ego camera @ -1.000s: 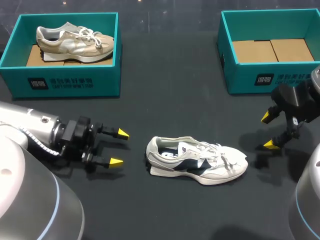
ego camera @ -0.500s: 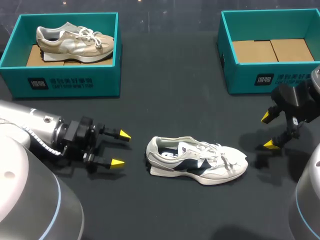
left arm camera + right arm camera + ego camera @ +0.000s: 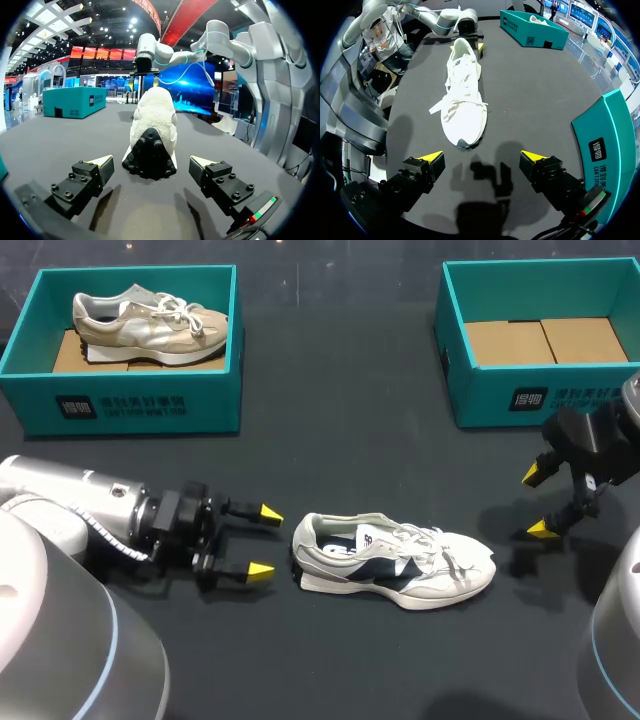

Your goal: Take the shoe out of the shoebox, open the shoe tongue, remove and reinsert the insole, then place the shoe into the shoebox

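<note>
White-and-navy shoe (image 3: 395, 562) with knobbly black heel (image 3: 149, 155) stands on matte table (image 3: 340, 460).

1. A big dark table (image 3: 350, 440) fills the head view from side to side.
2. Its top is flat, plain and smooth.
3. Soft shadows (image 3: 530, 562) lie on it at about 3 o'clock.
4. A fainter shadow lies at about 8 o'clock.
5. The middle of the table, toward 12 o'clock, is evenly lit.

Dark tabletop (image 3: 340, 450). Back left: teal box (image 3: 140, 400) holding one beige sneaker (image 3: 140, 325), toe pointing right.
</note>
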### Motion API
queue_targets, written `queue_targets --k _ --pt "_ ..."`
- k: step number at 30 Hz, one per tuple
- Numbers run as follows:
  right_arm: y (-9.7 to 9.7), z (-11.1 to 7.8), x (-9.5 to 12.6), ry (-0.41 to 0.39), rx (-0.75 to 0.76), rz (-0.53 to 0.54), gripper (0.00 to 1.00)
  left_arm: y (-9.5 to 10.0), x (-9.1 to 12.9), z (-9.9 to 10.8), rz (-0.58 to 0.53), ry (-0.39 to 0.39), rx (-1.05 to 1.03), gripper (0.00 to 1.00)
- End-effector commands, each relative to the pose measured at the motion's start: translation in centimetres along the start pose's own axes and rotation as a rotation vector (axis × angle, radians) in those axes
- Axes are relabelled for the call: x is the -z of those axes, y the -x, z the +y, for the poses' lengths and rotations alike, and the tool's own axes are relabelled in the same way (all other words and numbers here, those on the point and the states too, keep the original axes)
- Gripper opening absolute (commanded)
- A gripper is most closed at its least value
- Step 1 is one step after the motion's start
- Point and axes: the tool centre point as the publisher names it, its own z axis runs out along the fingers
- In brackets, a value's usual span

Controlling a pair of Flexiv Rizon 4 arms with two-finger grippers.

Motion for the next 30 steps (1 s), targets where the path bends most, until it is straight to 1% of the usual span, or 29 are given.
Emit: queue_targets --k 1,10,11,14,20,30 --pt "-0.2 0.0 0.0 -0.001 0.0 -0.002 1.0 -0.1 -1.2 0.0 -0.007 -0.002 0.003 1.0" --pt "-0.2 0.0 0.0 -0.001 0.0 -0.002 1.0 -0.1 -2.4 0.2 -0.016 -0.013 0.018 1.0" --pt "-0.2 0.0 0.0 -0.001 0.0 -0.002 1.0 0.0 -2.5 0.3 -0.018 -0.014 0.021 0.96" --pt "-0.2 0.0 0.0 -0.001 0.0 -0.002 1.0 0.0 -2.8 0.4 -0.018 -0.015 0.027 0.92" --pt "-0.2 0.0 0.0 -0.001 0.0 -0.002 1.0 0.0 -3.4 0.3 -0.023 -0.022 0.032 0.95" --pt "-0.2 0.0 0.0 -0.001 0.0 -0.002 1.0 0.2 -4.4 0.2 -0.022 -0.026 0.024 0.97"
